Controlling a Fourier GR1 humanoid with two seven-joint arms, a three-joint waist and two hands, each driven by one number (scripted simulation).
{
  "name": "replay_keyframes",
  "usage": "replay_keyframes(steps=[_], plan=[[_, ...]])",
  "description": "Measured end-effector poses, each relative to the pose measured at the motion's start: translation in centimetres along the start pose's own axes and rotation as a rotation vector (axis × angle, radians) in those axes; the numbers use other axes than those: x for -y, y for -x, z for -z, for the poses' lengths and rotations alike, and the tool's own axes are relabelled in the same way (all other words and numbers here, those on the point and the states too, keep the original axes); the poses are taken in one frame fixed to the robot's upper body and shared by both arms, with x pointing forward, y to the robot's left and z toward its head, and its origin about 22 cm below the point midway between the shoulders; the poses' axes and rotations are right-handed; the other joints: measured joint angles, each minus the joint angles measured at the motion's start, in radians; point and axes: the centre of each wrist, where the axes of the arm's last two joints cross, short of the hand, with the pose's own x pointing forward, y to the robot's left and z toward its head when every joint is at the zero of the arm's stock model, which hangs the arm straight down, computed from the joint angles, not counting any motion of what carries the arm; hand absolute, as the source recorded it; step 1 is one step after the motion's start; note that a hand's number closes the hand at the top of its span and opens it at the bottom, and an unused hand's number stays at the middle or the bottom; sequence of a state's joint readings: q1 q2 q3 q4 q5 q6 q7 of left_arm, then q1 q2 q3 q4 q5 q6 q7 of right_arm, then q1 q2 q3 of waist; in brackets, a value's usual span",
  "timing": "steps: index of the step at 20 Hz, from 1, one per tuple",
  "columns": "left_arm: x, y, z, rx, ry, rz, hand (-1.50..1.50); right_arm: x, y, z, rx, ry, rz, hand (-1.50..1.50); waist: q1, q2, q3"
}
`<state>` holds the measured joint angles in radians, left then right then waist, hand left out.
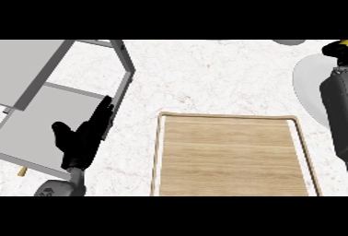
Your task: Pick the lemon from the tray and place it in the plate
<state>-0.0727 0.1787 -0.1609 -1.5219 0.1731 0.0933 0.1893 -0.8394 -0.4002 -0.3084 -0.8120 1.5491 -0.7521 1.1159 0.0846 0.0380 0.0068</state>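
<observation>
The light is bright and even over the whole desk. No clear direction of light shows, and shadows are very weak. The wooden tray has no glare. Edges look straight, without distortion.

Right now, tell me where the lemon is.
In the head view the lemon shows as a yellow bit at the top right edge, above the plate, mostly hidden by the right hand. It is off the tray.

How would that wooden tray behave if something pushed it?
The wooden tray looks like a rigid board, so probably stiff. Lying flat and wide on the marbled counter, it would likely slide rather than tip.
</observation>
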Motion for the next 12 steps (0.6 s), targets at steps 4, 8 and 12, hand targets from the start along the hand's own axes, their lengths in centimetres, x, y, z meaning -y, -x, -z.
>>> replay_keyframes(steps=[4,8,12], plan=[[-0.2,0.2,-0.2,-0.01,-0.013,-0.002,0.0,-0.8,2.5,1.3,-0.018,0.095,-0.064,1.5,-0.013,-0.007,0.002],[-0.4,0.5,-0.4,-0.02,-0.018,-0.006,0.0,-1.4,4.6,2.2,-0.047,0.158,-0.095,1.5,-0.025,-0.014,0.004],[-0.7,0.6,-0.5,-0.022,-0.027,-0.007,0.0,-2.1,7.4,2.9,-0.077,0.201,-0.113,1.5,-0.032,-0.018,0.005]])
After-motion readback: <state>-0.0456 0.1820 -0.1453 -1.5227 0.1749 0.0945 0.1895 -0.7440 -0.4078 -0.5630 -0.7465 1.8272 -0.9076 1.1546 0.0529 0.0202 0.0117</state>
